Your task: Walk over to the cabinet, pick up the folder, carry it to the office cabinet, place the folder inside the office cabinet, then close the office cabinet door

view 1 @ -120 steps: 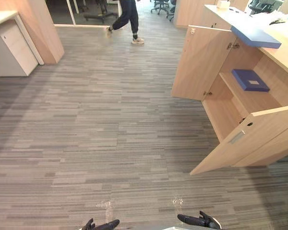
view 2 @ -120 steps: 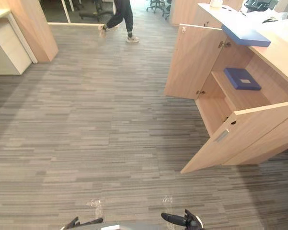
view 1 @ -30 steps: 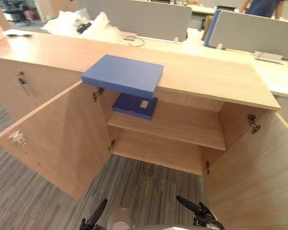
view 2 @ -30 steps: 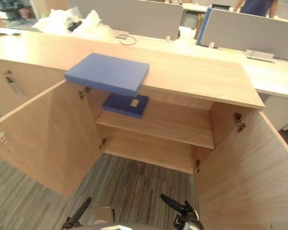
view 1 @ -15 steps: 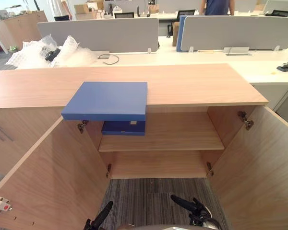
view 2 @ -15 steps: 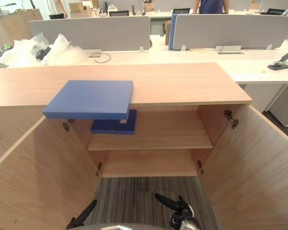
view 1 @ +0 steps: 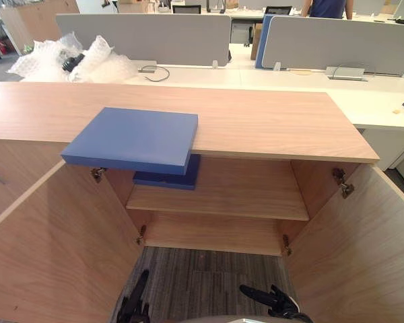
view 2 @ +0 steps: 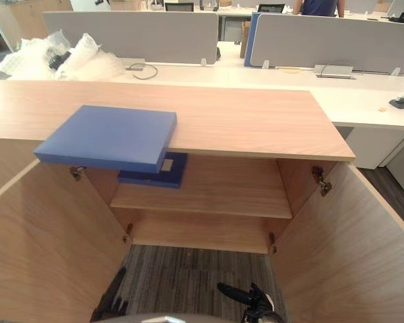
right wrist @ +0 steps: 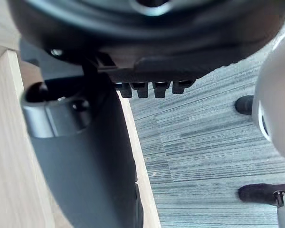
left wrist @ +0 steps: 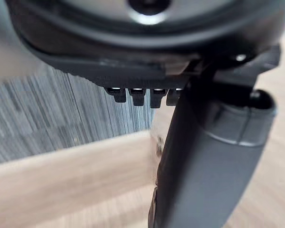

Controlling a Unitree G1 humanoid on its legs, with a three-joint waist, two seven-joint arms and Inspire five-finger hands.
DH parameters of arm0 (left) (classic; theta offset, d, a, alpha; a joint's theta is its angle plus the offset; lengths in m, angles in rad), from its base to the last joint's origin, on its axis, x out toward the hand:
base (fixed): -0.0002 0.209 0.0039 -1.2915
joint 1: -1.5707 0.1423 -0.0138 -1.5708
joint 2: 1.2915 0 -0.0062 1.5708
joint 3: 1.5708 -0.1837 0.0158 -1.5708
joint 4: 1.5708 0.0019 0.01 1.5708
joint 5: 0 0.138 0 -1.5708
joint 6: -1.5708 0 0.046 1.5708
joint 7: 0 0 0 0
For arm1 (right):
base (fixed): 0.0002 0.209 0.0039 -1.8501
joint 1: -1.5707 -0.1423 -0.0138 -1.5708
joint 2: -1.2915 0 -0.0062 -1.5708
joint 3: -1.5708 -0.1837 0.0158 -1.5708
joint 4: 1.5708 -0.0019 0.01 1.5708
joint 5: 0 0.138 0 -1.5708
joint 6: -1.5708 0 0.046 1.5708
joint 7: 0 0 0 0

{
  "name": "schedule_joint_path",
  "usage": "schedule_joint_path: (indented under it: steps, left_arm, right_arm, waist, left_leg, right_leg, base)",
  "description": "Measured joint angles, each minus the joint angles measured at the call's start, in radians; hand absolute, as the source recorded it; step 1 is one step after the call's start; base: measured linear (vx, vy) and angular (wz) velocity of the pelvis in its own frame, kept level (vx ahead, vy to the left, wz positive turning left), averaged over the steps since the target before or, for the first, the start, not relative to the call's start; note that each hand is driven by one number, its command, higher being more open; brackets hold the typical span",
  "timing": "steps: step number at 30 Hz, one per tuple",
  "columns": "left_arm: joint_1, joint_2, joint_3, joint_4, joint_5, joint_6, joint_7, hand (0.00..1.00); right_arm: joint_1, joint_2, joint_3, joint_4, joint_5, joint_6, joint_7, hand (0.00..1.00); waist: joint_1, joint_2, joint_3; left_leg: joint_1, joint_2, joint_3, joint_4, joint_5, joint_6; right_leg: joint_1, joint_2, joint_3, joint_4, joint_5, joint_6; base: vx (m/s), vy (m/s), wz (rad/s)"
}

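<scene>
What just changed: The robot has walked up close and turned. The cabinet (view 1: 320,182), which was far off to the right a few seconds ago, is now right in front of it. The things did not move. The robot did.
What that means: I think the walk is about done. Picking up the folder comes next.
Folder: The blue folder (view 1: 131,140) lies flat on the left part of the cabinet's top surface (view 1: 269,118). Its near edge sticks out past the front of the top. Nothing touches it.
Darker folder: A darker folder (view 1: 168,178) lies on the shelf (view 1: 246,192) inside, at the left, just under the first one.
Doors: The left door (view 1: 54,249) and the right door (view 1: 357,249) both stand wide open.
Left robot hand: The left robot hand (view 1: 136,303) is low and near, over the floor (view 1: 202,279). Its fingers are straight and point up. It holds nothing.
Right robot hand: The right robot hand (view 1: 273,301) is low and near too. Its fingers stretch out loose to the left. It is empty.
Arms: Both hang low, well under the folder. I think they must lift up a lot to reach it.
</scene>
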Motion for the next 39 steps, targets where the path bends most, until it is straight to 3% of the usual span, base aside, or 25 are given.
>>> schedule_joint_path:
  steps: [2, 8, 17, 30, 36, 38, 39]
  left_arm:
    - [0.057, -0.005, -0.078, -0.258, -0.008, -0.006, 0.016, 1.0]
    - [0.068, -0.014, -0.089, -0.651, 0.213, -0.05, 0.088, 1.0]
    - [0.157, -0.031, -0.089, -0.835, 0.317, -0.054, 0.172, 1.0]
    - [0.208, -0.047, -0.082, -1.003, 0.445, -0.051, 0.243, 1.0]
    - [0.178, -0.024, -0.091, -1.245, 0.877, -0.051, 0.403, 1.0]
    - [0.121, 0.054, -0.093, -1.324, 1.157, -0.047, 0.456, 1.0]
    - [0.108, 0.088, -0.093, -1.345, 1.211, -0.047, 0.459, 1.0]
  right_arm:
    - [0.019, 0.001, 0.024, -0.026, -0.033, 0.001, -0.004, 1.0]
    - [0.032, 0.001, 0.023, -0.042, -0.069, 0.001, -0.014, 1.0]
    - [0.053, 0.027, 0.02, -0.041, -0.069, 0.003, -0.011, 1.0]
    - [0.071, 0.048, 0.02, -0.051, -0.069, 0.006, -0.012, 1.0]
    - [0.068, 0.066, 0.023, -0.047, -0.07, 0.009, -0.029, 1.0]
    - [0.059, 0.067, 0.023, -0.031, -0.099, 0.008, -0.03, 1.0]
    - [0.057, 0.067, 0.023, -0.029, -0.112, 0.008, -0.03, 1.0]
  waist:
    - [0.001, -0.003, -0.004]
    - [0.008, 0.003, -0.007]
    - [0.055, -0.019, -0.017]
    - [0.056, -0.044, -0.041]
    - [0.058, -0.057, -0.049]
    - [0.058, -0.055, -0.054]
    - [0.058, -0.054, -0.055]
  left_leg:
    - [0.036, -0.001, 0.006, -0.021, 0.0, 0.0]
    - [0.028, -0.012, -0.015, -0.014, 0.0, 0.002]
    - [-0.022, -0.032, -0.094, 0.021, -0.006, 0.01]
    - [-0.077, -0.048, -0.159, 0.043, 0.007, -0.002]
    - [-0.079, -0.052, -0.168, 0.044, 0.005, -0.001]
    - [-0.076, -0.053, -0.17, 0.043, 0.003, 0.0]
    - [-0.074, -0.054, -0.17, 0.042, 0.003, 0.001]
  right_leg:
    - [0.028, 0.0, 0.007, -0.015, 0.001, 0.001]
    - [0.052, -0.006, -0.01, -0.049, 0.035, 0.015]
    - [0.069, -0.014, -0.059, -0.07, 0.041, 0.02]
    - [0.081, -0.004, -0.108, -0.113, 0.041, 0.022]
    - [0.086, -0.008, -0.111, -0.117, 0.05, 0.037]
    - [0.086, -0.01, -0.107, -0.117, 0.054, 0.042]
    - [0.086, -0.01, -0.106, -0.117, 0.054, 0.042]
  base:
    - [0.09, 0.008, -0.09]
    - [0.02, 0.028, 0.09]
    - [-0.04, 0.007, 0.28]
    - [-0.09, -0.007, 0.13]
    - [0.0, 0.024, 0.06]
    - [0.0, 0.039, 0.03]
    - [0.0, 0.04, -0.01]
